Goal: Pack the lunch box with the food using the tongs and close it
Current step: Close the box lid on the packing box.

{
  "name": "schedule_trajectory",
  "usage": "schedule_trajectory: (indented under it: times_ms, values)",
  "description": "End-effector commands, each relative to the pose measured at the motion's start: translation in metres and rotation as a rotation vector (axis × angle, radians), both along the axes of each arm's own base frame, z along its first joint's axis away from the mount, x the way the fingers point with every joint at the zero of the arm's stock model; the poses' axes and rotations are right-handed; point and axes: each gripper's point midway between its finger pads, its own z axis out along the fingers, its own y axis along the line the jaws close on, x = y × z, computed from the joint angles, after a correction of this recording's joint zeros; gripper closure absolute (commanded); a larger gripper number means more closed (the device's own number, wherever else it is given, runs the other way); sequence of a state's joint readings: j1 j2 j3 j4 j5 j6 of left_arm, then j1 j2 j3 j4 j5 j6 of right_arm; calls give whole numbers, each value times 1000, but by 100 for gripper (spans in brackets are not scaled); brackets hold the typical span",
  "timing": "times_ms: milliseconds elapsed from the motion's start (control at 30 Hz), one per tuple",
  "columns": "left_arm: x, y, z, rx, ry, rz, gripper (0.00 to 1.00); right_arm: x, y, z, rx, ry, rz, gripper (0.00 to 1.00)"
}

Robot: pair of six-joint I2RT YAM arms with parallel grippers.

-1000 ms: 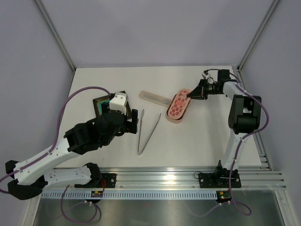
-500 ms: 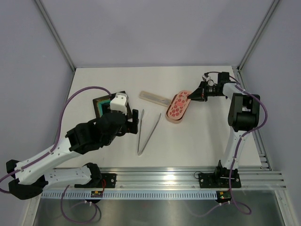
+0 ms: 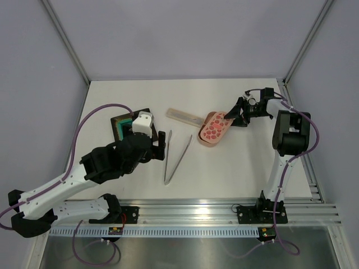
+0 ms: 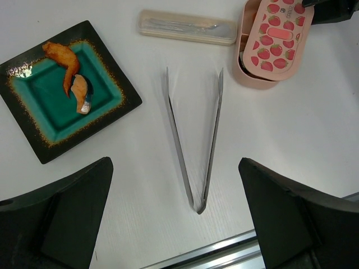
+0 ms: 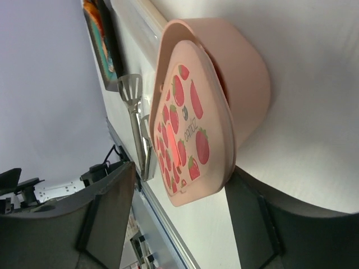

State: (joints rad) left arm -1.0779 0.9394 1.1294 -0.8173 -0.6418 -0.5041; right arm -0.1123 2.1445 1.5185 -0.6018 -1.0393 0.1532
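Observation:
The pink lunch box (image 3: pixel 208 138) (image 4: pixel 247 70) stands right of centre. Its strawberry-spotted lid (image 3: pixel 216 126) (image 5: pixel 188 131) lies askew on the rim, leaving a gap. My right gripper (image 3: pixel 232 115) (image 5: pixel 190 224) is open at the lid's far end, and its fingers (image 5: pixel 106 218) touch nothing. The tongs (image 3: pixel 176 156) (image 4: pixel 196 147) lie flat in a V on the table. Orange and brown food (image 4: pixel 72 72) sits on the dark tray (image 3: pixel 120 124) (image 4: pixel 31 134). My left gripper (image 3: pixel 160 144) (image 4: pixel 176 224) hovers open above the joined end of the tongs and holds nothing.
A slim pale case (image 3: pixel 185 116) (image 4: pixel 188 27) lies behind the tongs, left of the lunch box. An aluminium rail (image 3: pixel 224 213) runs along the table's near edge. Frame posts (image 3: pixel 67 42) stand at the back corners.
My right gripper has opened and let go of the lid, which now rests lower on the box. The left arm has barely moved.

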Motion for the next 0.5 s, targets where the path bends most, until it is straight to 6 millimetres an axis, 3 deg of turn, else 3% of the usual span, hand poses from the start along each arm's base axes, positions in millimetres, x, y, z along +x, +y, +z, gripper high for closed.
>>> schedule_trajectory:
  times_ms: [0, 233, 467]
  values:
    - [2, -2, 3, -46, -11, 17, 1, 8, -11, 25, -100, -54, -39, 27]
    - [4, -13, 1, -57, -1, -7, 1, 8, -24, 24, -221, -18, -117, 23]
    - [5, -19, 2, -68, -2, -15, 1, -8, -13, 28, -284, 3, -158, 22]
